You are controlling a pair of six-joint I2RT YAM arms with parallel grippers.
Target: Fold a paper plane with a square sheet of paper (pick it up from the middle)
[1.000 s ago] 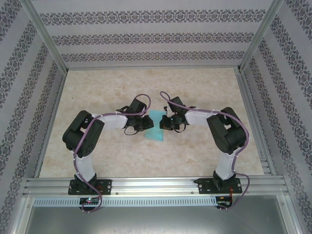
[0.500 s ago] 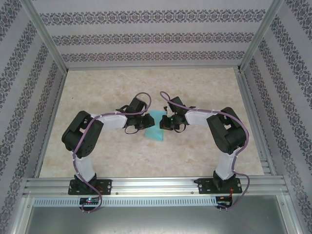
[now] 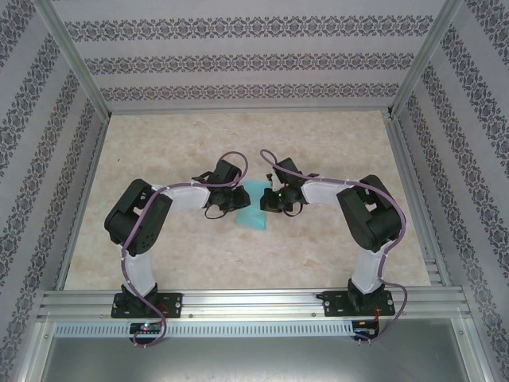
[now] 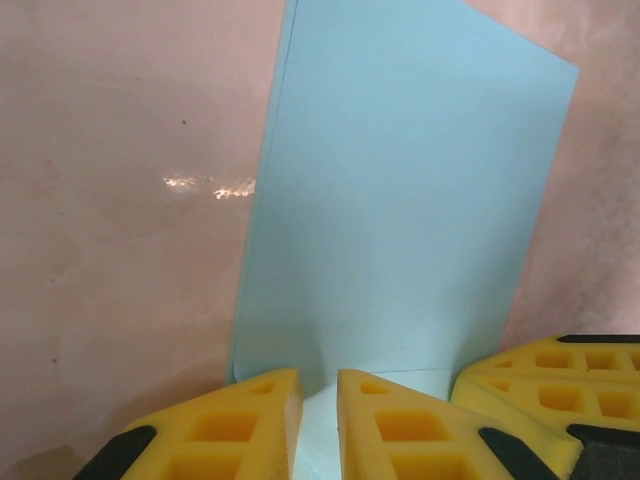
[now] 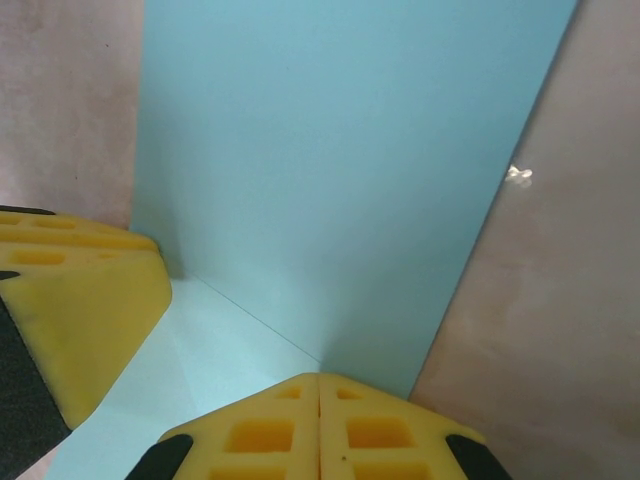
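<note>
**Item 1: left gripper** (image 3: 235,202). Black body with 2 yellow foam-faced fingers (image 4: 230,420). It sits just left of the table's centre, tips down on the left edge of the paper. The fingers are parted by a slim gap with paper visible through it, and nothing is seen clamped between them.

**Item 2: thin turquoise sheet of paper** (image 3: 254,208). It lies on the beige marbled table top (image 3: 159,151), between the 2 grippers and touching both. In the wrist views its outline is a tall oblong, neither a square nor a dart. 1 crease crosses it near the fingertips, and the strip nearer the grippers reads paler than the rest. Whether the larger panel stands up or lies flat cannot be told.

**Item 3: right gripper** (image 3: 270,204). Same build, just right of the paper. The fingers are pressed together, tips touching the paper at the end of the crease. Whether a layer is nipped between them cannot be told.

**Step (judged).** Early folding, with a first fold being set. No pointed nose or wings are formed.

**Next move (judged).** 1 gripper should pin the sheet while the other runs along the crease to sharpen it. Pressure should be light, since thin paper is likely to slide or buckle on a smooth top.

**Markings.** No brand, label or writing is legible on the paper, grippers or table. The patterned wall panels (image 3: 238,60) carry ornament and no text.
</note>
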